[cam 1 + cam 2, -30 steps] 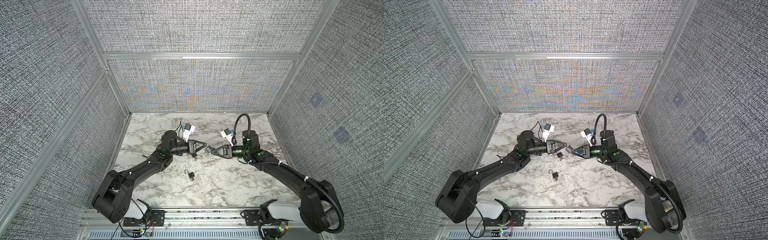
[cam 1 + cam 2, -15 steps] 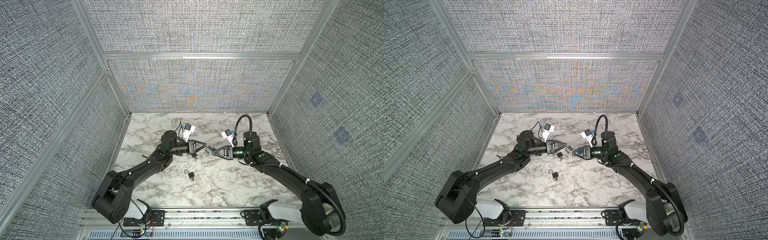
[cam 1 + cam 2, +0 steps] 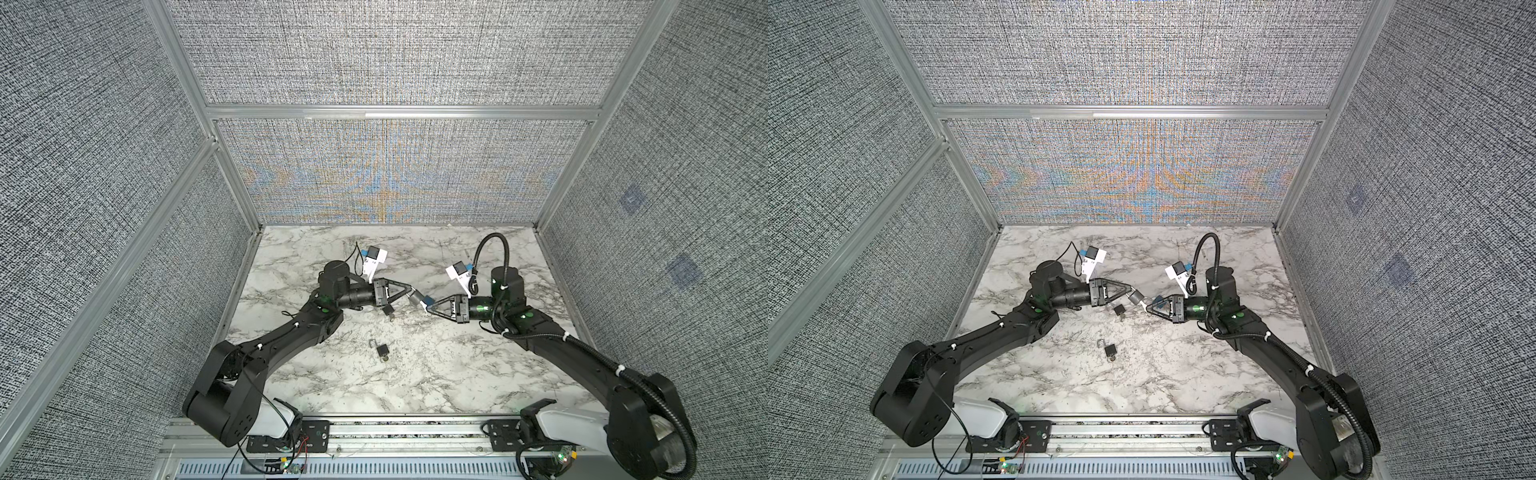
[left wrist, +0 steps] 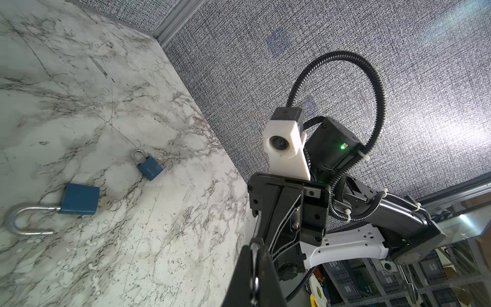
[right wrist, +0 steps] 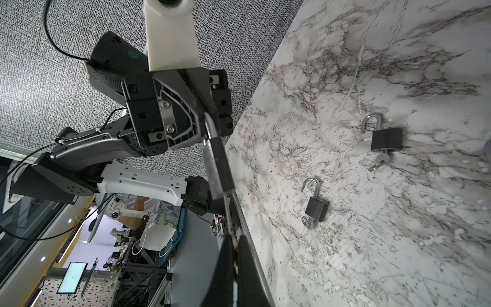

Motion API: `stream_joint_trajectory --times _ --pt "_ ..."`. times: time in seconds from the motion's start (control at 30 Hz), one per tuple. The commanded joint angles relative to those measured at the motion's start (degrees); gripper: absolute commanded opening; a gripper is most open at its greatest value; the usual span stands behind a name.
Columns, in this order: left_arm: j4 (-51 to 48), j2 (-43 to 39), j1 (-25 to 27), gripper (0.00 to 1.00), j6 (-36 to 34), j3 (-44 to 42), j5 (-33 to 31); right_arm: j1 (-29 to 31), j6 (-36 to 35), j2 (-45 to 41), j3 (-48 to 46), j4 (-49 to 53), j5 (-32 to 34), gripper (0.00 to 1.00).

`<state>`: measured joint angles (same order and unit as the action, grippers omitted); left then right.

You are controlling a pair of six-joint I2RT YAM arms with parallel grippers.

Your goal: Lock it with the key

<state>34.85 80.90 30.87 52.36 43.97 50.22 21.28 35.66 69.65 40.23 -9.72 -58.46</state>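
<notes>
A grey padlock (image 3: 415, 298) (image 3: 1136, 297) hangs above the marble table's middle, between my two grippers. My left gripper (image 3: 409, 290) (image 4: 255, 255) is shut on its silver shackle (image 5: 210, 127). In the right wrist view the padlock body (image 5: 218, 164) stands edge-on, and the key (image 5: 227, 210) runs from its underside into my right gripper (image 5: 235, 249) (image 3: 428, 306), which is shut on it. The keyhole itself is hidden.
Four more padlocks, two black and two blue, lie on the marble table (image 3: 457, 374). One (image 3: 388, 311) (image 5: 386, 138) black padlock sits just below the grippers. The other black padlock (image 3: 382, 350) (image 5: 316, 206) lies nearer the front; both have keys in them. Grey fabric walls close in three sides.
The right arm's wrist has eased slightly rightward and toward the front. Both grippers stay closed at the padlock, which has barely moved.
</notes>
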Motion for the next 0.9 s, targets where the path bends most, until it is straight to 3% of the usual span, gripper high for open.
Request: stream_joint_trajectory --times 0.0,0.33,0.63,0.87 --pt "5.8 -0.47 -0.31 0.0 0.64 -0.17 0.58 -0.34 0.45 -0.53 -0.37 1.86 0.36 0.0" --pt "0.62 -1.04 -0.41 0.0 -2.34 0.13 -1.0 -2.41 0.58 -4.7 -0.88 3.49 3.11 0.0" --pt "-18.09 0.22 5.83 0.0 -13.41 5.4 -9.16 -6.84 -0.45 -13.02 -1.5 11.97 22.83 0.0" --pt "-15.95 5.66 12.24 0.0 -12.89 6.21 -12.25 -9.09 -2.97 -19.16 -0.6 19.96 29.62 0.0"
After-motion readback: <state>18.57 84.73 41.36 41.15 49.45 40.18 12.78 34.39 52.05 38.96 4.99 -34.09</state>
